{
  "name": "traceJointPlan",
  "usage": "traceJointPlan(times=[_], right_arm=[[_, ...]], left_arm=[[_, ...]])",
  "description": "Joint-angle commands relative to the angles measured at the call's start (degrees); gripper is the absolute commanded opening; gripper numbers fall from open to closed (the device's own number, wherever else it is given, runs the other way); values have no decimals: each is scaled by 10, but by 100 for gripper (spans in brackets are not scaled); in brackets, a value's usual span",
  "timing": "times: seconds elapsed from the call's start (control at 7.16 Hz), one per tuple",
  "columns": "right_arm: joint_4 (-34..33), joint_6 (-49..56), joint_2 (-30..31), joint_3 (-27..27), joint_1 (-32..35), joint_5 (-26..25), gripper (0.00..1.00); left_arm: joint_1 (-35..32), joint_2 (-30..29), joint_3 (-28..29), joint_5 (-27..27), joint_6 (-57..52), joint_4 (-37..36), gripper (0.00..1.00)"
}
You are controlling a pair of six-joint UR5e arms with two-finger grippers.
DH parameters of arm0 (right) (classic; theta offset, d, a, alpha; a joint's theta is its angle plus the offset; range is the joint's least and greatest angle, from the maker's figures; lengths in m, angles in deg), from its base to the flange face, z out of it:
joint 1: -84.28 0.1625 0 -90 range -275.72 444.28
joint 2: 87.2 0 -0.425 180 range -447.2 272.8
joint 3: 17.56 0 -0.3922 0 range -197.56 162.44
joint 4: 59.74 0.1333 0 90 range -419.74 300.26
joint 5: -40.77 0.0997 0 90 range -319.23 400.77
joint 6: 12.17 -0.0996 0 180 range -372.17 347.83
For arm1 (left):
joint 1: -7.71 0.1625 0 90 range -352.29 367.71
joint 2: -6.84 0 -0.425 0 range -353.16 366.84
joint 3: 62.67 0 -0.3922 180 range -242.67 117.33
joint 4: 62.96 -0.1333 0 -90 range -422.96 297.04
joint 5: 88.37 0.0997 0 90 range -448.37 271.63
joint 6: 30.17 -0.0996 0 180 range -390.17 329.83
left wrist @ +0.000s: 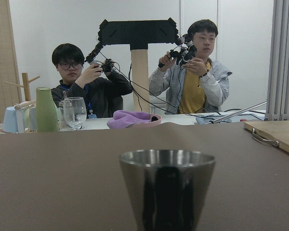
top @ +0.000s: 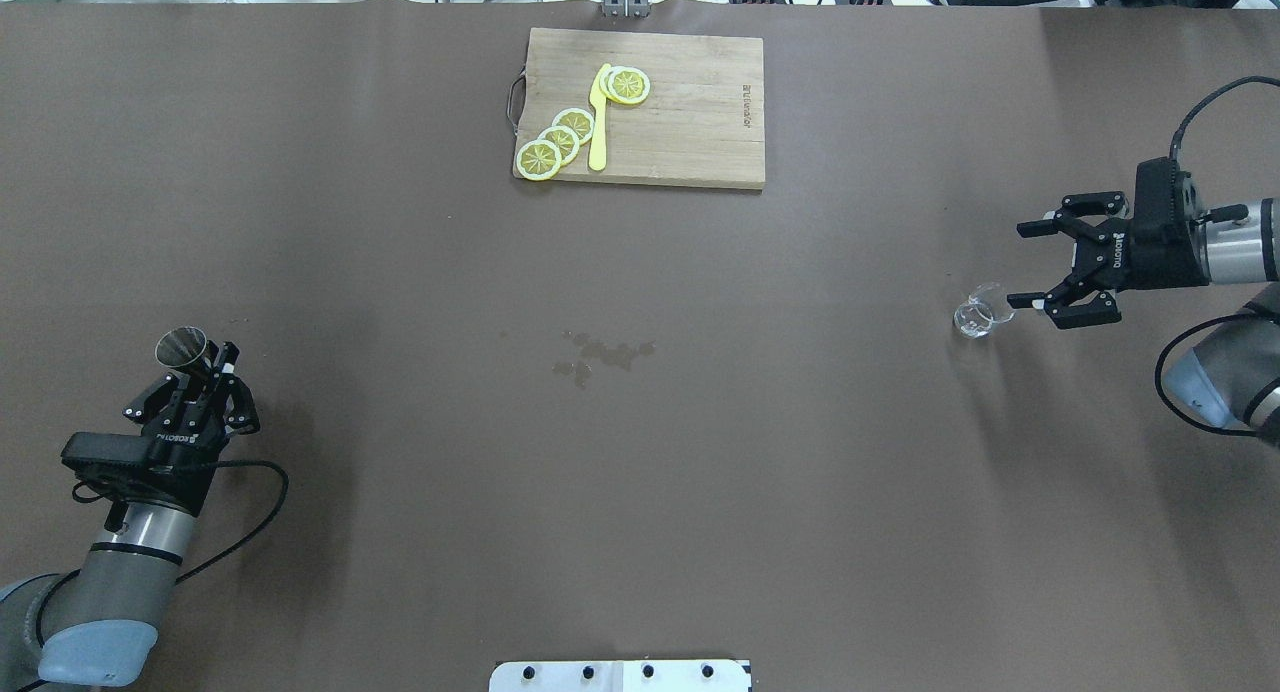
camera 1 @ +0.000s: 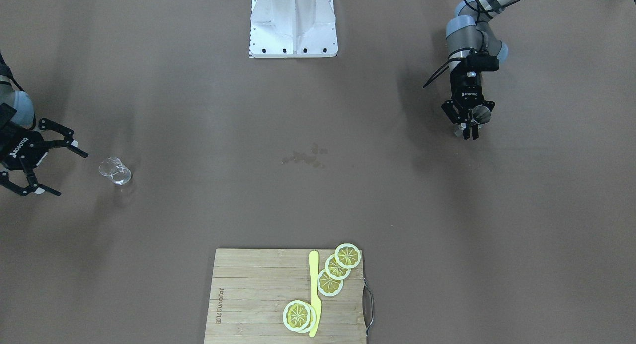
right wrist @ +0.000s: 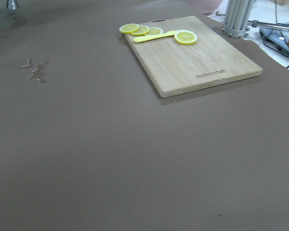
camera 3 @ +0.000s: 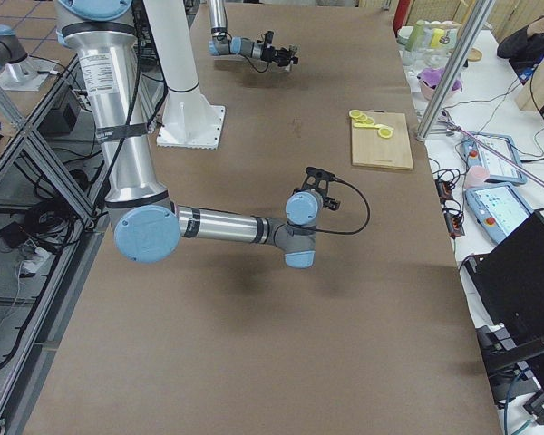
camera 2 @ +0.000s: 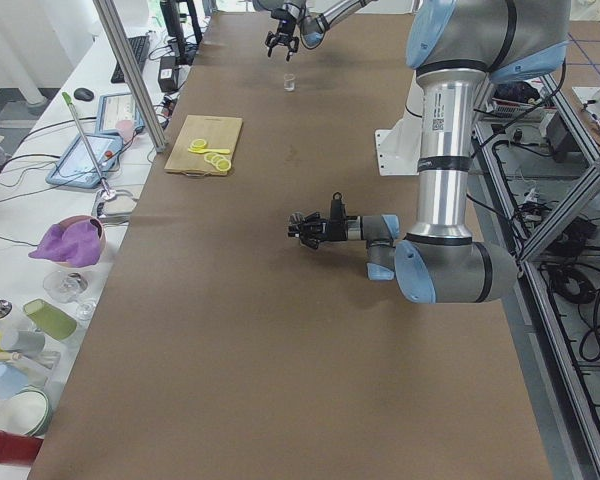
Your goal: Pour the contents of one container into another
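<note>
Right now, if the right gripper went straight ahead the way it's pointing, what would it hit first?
Most likely the small clear glass, standing just ahead of the open right gripper. Its height over the table is unclear, so it might pass above the rim.

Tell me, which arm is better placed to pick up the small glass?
The right. The right pincer is open and sits just short of the small glass. The left pincer is far off at the other end of the table, shut on a metal cup.

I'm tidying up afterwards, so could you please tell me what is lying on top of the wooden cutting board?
On the cutting board lie a yellow knife and overlapping lemon slices. The overlaps hide parts of some slices, so their exact count is uncertain.
</note>
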Motion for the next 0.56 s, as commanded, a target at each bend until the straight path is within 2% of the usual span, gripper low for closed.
traceJointPlan(times=[0.0, 0.28, 0.42], right_arm=[[-145, -2, 0, 47, 68, -6, 100], [-236, -2, -1, 76, 105, -10, 100], [-272, -2, -1, 88, 117, -53, 100]], left_arm=[[0, 0, -3, 4, 7, -30, 0], [0, 0, -7, 6, 78, -82, 0], [-1, 0, -12, 4, 82, -82, 0]])
